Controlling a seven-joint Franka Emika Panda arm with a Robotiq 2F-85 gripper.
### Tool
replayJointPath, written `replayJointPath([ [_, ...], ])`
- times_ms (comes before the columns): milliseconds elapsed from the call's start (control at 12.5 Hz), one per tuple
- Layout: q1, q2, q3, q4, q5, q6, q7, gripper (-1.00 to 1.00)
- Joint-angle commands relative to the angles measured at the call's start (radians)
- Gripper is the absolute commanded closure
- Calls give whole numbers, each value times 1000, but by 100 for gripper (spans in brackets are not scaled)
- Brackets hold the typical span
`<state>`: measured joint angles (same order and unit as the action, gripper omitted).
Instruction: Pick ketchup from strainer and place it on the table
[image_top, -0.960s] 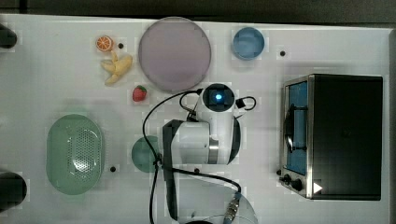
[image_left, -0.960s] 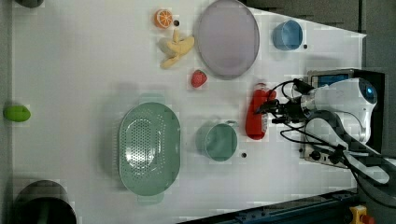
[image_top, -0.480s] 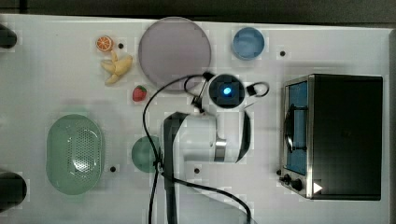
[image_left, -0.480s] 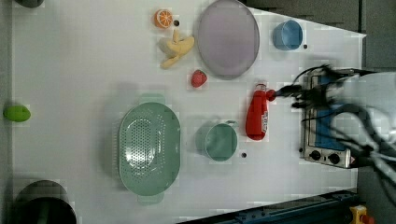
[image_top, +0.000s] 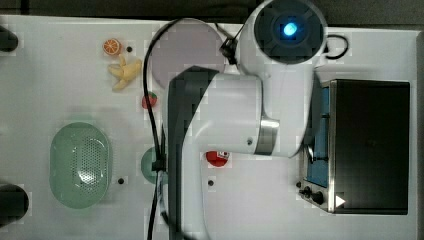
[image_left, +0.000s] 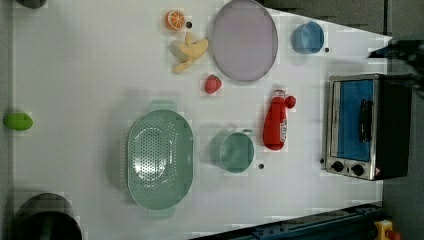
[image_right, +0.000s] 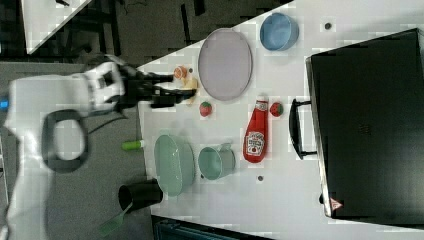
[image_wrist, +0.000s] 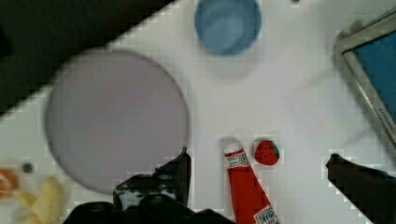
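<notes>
The ketchup (image_left: 275, 121) lies flat on the table (image_left: 90, 70), clear of the strainer (image_left: 159, 159), and nothing is touching it. In the left view it rests between the green cup (image_left: 235, 151) and the toaster oven (image_left: 361, 126), its white cap pointing toward the lilac plate (image_left: 243, 40) and a small strawberry (image_left: 290, 102) just beside its neck. The right view shows the same: ketchup (image_right: 256, 132) on its side, label up, cap end near the plate (image_right: 225, 63), base end toward the table's near edge.

The strainer sits well apart from the bottle, toward the table edge that is the left view's left, with only its dotted bottom showing inside. The cup stands between strainer and bottle, touching neither.

The gripper (image_wrist: 259, 170) hangs above the table with its 2 fingers spread wide (1 dark finger (image_wrist: 180, 170) over the plate's rim, the other off toward the oven), and the bottle's cap end and the strawberry (image_wrist: 266, 152) lie on the table below, between them. Nothing is gripped. In the right view the arm reaches out high above the table edge by the fruit, the gripper (image_right: 165, 95) dark and blurred.

Along the far edge of the table, in the left view: an orange slice (image_left: 175, 19), a banana (image_left: 187, 50), a 2nd strawberry (image_left: 212, 84) beside the plate, and a blue bowl (image_left: 307, 37) near the corner.
</notes>
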<state>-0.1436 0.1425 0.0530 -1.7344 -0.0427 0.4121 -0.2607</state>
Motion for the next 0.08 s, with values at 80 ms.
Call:
replayJointPath([
  [80, 1, 6, 19, 99, -3, -211, 131, -100],
])
